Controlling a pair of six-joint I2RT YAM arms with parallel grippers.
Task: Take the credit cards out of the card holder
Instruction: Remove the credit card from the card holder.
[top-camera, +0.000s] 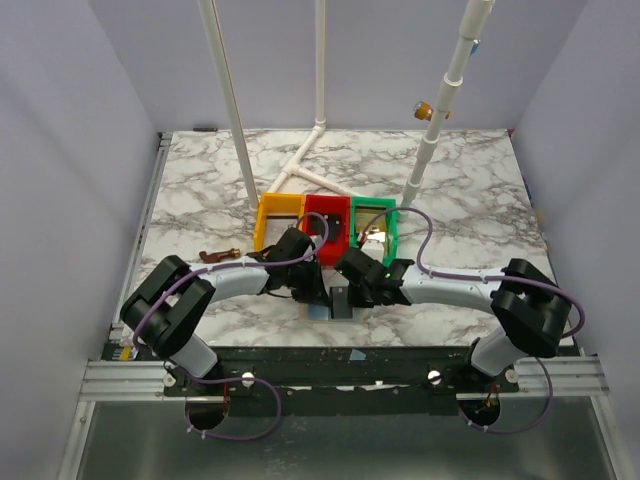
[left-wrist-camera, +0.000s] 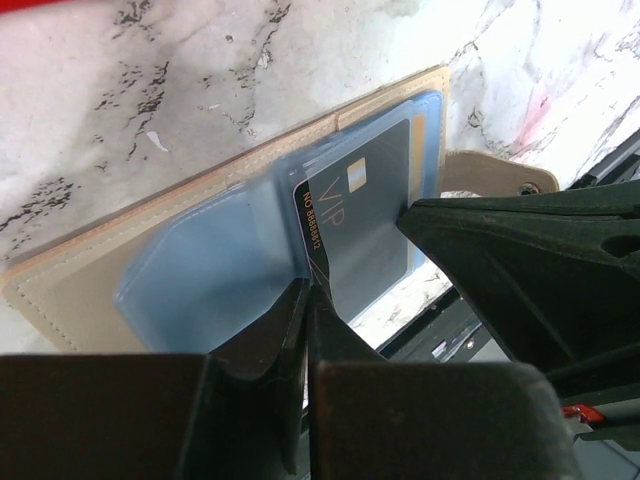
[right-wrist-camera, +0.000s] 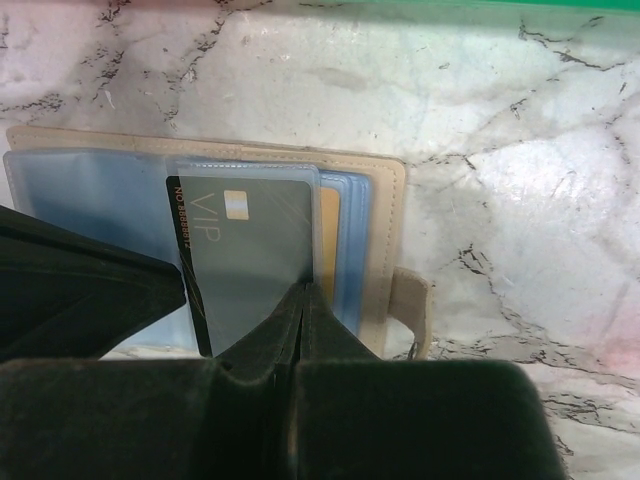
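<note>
Closed tight, the right claw meets the right edge of the dark card. The left claw, also closed, sits at that card's corner. Whether either truly pinches cannot be told. Midway along the near edge of the surface, the card holder lies open. Extraction seems underway, and the next move calls for a straight pull.

Marble table, yellow tray, red tray, green tray adjoining, white pipe frame, small brown object

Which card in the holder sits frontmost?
The dark grey VIP card. The gold card shows only as a strip behind its right edge.
</note>
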